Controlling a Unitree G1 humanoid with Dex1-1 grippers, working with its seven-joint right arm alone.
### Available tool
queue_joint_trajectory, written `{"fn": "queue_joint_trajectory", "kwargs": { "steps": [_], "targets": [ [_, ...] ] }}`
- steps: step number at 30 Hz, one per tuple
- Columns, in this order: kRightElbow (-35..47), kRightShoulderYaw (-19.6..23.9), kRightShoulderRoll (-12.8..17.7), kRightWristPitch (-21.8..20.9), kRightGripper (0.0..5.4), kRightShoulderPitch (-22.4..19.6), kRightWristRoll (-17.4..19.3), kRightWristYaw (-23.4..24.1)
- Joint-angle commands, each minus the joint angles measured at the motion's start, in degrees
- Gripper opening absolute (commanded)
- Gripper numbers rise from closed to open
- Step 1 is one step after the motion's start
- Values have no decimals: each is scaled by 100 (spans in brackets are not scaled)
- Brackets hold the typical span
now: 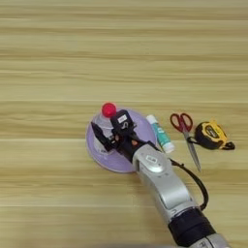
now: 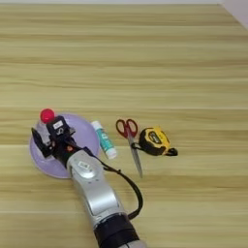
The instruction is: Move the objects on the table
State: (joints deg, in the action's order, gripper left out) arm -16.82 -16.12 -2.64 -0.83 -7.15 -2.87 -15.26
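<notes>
Lilac plate [image 1: 104,162] is occupied by the clear bottle [image 1: 104,121] with red cap [image 1: 109,109], gripped between the black fingers of the right gripper [image 1: 107,131]. Beside the plate, on the wooden table [image 1: 121,58], are laid the glue stick [image 1: 160,133], scissors [image 1: 185,133] and tape measure [image 1: 211,135]. The bottle body is partly hidden.

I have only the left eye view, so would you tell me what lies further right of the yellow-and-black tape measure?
Observer: In the right eye view, the light wooden table carries on to the right of the yellow-and-black tape measure, and I see nothing else on that stretch.
Operator: Thank you. Does the table's edge show anywhere?
Observer: Yes, its far right corner shows at the top right of that view, with a pale grey area beyond it.
</notes>
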Motion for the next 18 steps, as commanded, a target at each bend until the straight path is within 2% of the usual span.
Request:
{"fn": "queue_joint_trajectory", "kwargs": {
  "steps": [1, 11, 12, 18],
  "targets": [
    [222, 13, -151, -360, 317, -351, 5, 66],
    [139, 41, -119, -386, 317, -368, -62, 142],
    [133, 40, -114, -388, 346, -371, -67, 151],
    [144, 28, -104, -376, 414, -372, -86, 183]
  ]
}}
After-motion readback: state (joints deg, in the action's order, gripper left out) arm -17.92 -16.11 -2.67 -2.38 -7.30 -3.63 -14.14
